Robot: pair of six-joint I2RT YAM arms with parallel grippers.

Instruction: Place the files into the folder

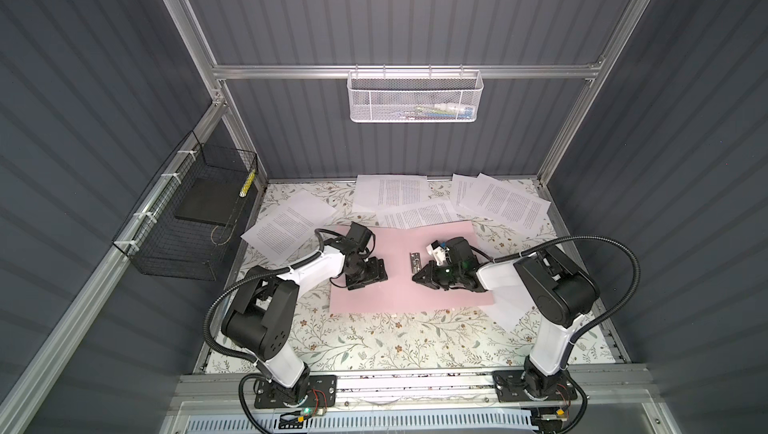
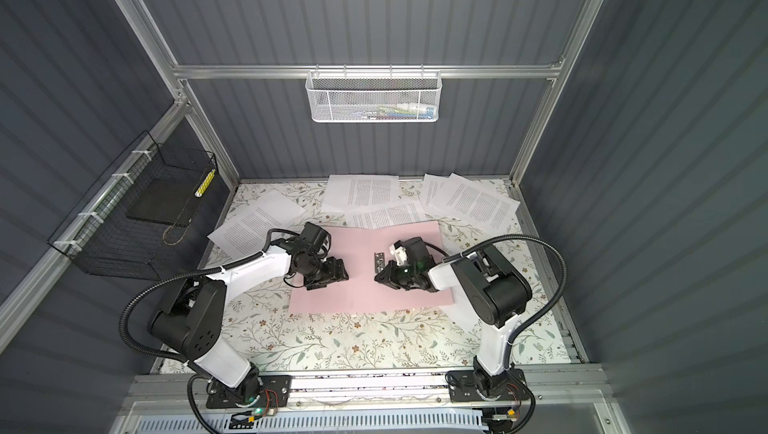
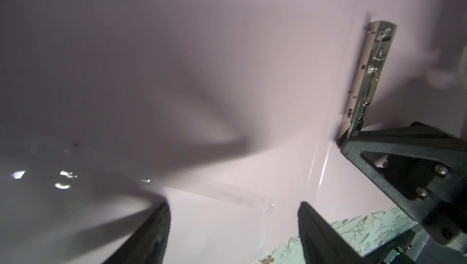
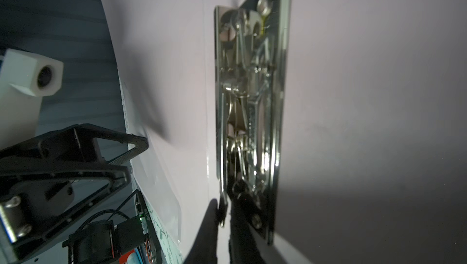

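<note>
Folder: thin pale pink card point(image 1: 390, 293) point(image 2: 361, 288) point(image 3: 227, 48) point(image 4: 353, 73), matte and smooth, is lying open and flat on the floral-print table point(image 1: 374, 340), in the middle between my two arms.
Metal clip: a long, narrow, shiny steel plate point(image 1: 413, 261) point(image 2: 379, 261) point(image 3: 371, 73) point(image 4: 252, 98) with small levers and springs is sitting along the folder's centre crease.
Right gripper: I am pinching my right gripper point(image 1: 415, 277) point(image 2: 377, 277) point(image 4: 222, 209) narrow on a thin metal lever at the clip's near end.
Left gripper: I am holding my left gripper point(image 1: 384, 272) point(image 2: 344, 272) point(image 3: 233, 207) with its jaws wide apart, gripping nothing, low over the folder's left half.
Clear film: a glossy see-through sheet point(image 4: 164, 187) is lying on the pink card there.
Files: smooth white rectangular sheets point(image 1: 399, 195) point(image 2: 365, 193) with blocks of fine black print are lying loose on the table, past the folder's far edge and off its far left corner.
</note>
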